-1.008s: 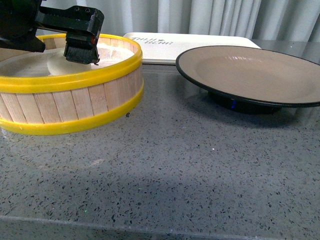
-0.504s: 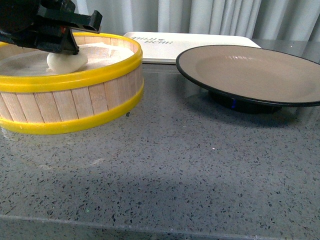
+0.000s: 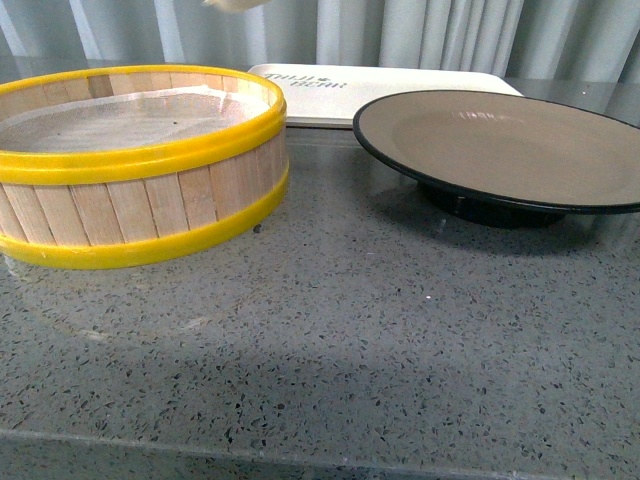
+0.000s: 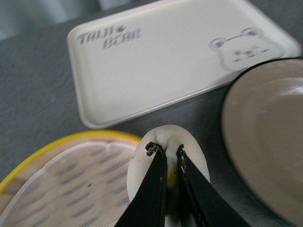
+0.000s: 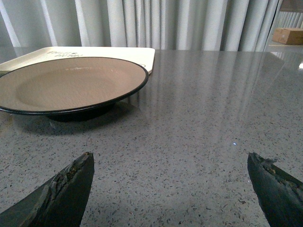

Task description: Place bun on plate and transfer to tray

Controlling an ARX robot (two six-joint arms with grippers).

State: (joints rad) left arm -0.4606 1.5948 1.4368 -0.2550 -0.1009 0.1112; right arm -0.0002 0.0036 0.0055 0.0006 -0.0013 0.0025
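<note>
We find the left fingers pinching the bun aloft, the right fingers wide; next, carry it over the plate.

The bun has risen out of the steamer basket and is now high above its far rim. The left gripper clamping it has left the front view.
</note>
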